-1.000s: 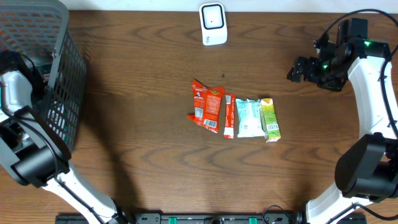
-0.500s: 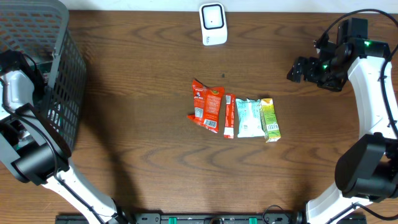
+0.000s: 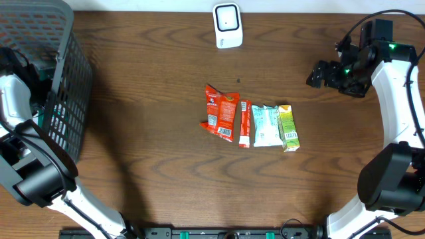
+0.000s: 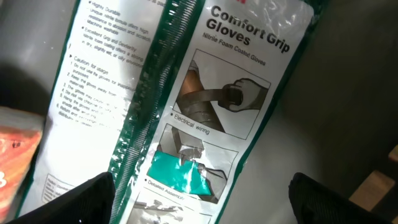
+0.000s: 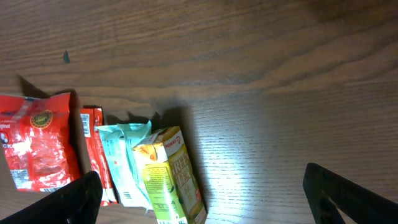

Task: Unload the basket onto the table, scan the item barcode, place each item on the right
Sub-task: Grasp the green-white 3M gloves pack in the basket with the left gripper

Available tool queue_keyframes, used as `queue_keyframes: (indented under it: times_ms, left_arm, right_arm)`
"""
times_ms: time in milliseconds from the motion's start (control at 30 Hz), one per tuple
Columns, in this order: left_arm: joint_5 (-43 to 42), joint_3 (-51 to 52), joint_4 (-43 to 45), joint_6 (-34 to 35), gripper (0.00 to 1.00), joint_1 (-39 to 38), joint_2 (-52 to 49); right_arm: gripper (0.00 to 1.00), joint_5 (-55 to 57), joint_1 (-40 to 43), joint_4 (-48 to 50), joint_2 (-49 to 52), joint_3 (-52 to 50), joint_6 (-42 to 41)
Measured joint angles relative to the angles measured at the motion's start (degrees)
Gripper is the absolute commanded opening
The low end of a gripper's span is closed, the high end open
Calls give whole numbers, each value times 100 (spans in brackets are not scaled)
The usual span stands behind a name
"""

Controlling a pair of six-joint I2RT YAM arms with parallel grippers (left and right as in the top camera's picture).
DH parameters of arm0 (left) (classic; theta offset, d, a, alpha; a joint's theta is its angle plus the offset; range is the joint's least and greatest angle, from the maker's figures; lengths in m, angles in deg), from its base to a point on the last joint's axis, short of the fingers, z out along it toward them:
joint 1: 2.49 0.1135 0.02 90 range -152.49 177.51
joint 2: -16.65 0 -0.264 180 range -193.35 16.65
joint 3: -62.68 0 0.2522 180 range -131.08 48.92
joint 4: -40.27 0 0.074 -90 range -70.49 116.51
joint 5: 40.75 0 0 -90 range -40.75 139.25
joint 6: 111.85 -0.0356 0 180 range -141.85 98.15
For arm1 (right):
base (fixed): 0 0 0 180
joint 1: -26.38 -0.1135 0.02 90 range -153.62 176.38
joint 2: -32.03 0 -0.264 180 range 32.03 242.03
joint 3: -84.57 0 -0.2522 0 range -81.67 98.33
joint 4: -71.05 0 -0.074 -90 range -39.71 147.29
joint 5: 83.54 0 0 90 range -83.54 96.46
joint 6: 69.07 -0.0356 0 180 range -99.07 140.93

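Note:
The white barcode scanner [image 3: 227, 25] stands at the table's far edge. In the middle lie a red pouch [image 3: 221, 113], a red stick pack [image 3: 244, 123], a pale blue pack [image 3: 266, 125] and a green tea carton [image 3: 288, 127]. My right gripper [image 3: 316, 74] hovers open to their right, holding nothing; its wrist view shows the carton [image 5: 171, 177] and the red pouch [image 5: 34, 149] below it. My left gripper [image 4: 205, 211] is open inside the basket [image 3: 63, 93], above a "Comfort Grip Gloves" packet [image 4: 205, 106] that lies loose on the bottom.
The grey mesh basket fills the left end of the table, and my left arm [image 3: 14, 86] reaches down into it. An orange packet [image 4: 15, 155] lies beside the gloves packet inside. Bare wood surrounds the row of items.
My left gripper has opened a little wider and the left arm has shifted slightly toward the far side of the basket. The right arm and the table items have not moved.

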Motion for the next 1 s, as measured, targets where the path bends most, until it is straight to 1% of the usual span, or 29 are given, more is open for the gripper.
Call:
queue_keyframes:
  times_ms: [133,233,567,833,867,933,967,1000]
  left_arm:
    - [94,2,7,-310,91,-42,-28]
    - [210,2,28,-385,91,-76,-72]
    - [345,4,42,-472,91,-85,-564]
    - [520,2,136,-466,91,-87,-562]
    - [522,2,138,-466,90,-87,-562]
    - [525,2,155,-466,84,-90,-562]
    - [533,4,177,-463,76,-87,-562]
    - [542,7,199,-461,72,-87,-562]
  right_arm:
    - [99,0,0,0,0,0,0]
    - [99,2,0,0,0,0,-2]
    - [99,0,0,0,0,0,0]
    - [99,0,0,0,0,0,0]
    - [99,0,0,0,0,0,0]
    - [99,0,0,0,0,0,0]
    - [99,0,0,0,0,0,0]
    - [99,0,0,-2,0,0,0]
